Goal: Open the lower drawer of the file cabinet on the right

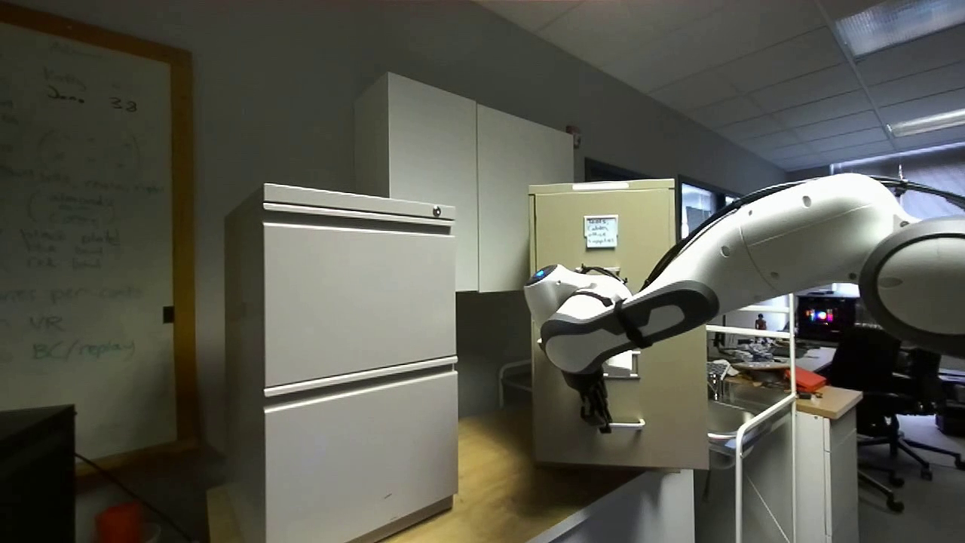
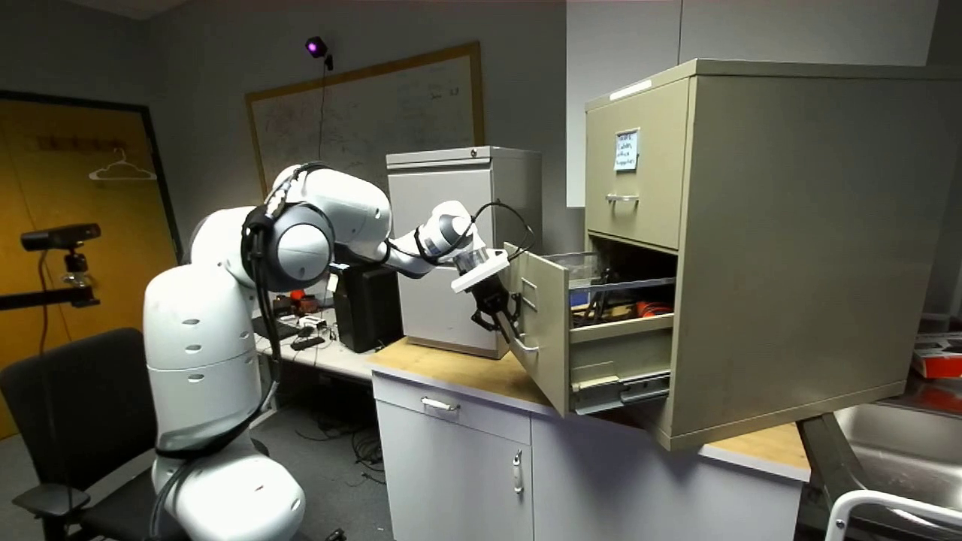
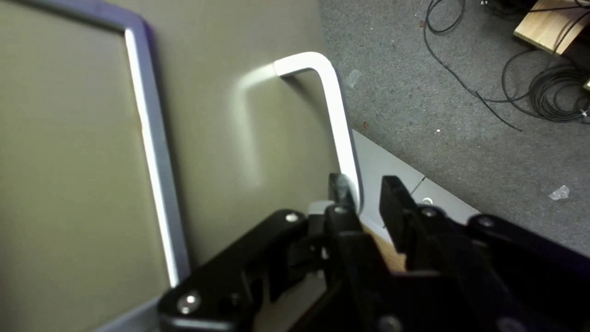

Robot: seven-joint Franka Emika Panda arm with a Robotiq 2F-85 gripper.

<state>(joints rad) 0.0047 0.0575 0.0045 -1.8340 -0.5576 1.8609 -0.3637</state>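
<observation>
The claw (image 3: 366,185), black, jointed and two-fingered, is parted by a modest gap at its tips, and I see nothing clamped in it; the slim pale bar handle (image 3: 340,120) seems to run between them, close to the finger (image 3: 336,189) nearer the drawer front, though from here I can't tell whether the two touch. My target, the beige metal lower drawer (image 2: 549,323), stands partway out of the tall beige metal file cabinet (image 2: 797,240), under a beige metal upper drawer (image 2: 650,180) that sits flush. I judge the pull still early, with most of the travel to come. My first worry is that slack hold: with no squeeze on the bar, a slanted drag could let the finger slide off, or wedge it between bar and front. I'm also near one end of the handle, so an off-centre tug might skew the drawer on its grey metal runner (image 2: 627,389) and bind it. Then there's balance. In an exterior view the cabinet's lower front corner appears to overhang the wood-topped counter (image 2: 451,367), and the drawer carries a jumble of tools or supplies (image 2: 620,308), so weight drawn forward, or a hard yank at the end of travel, could tip or drag the whole cabinet. I'd want a slow, straight pull, ready to stop the instant its base shifts.
</observation>
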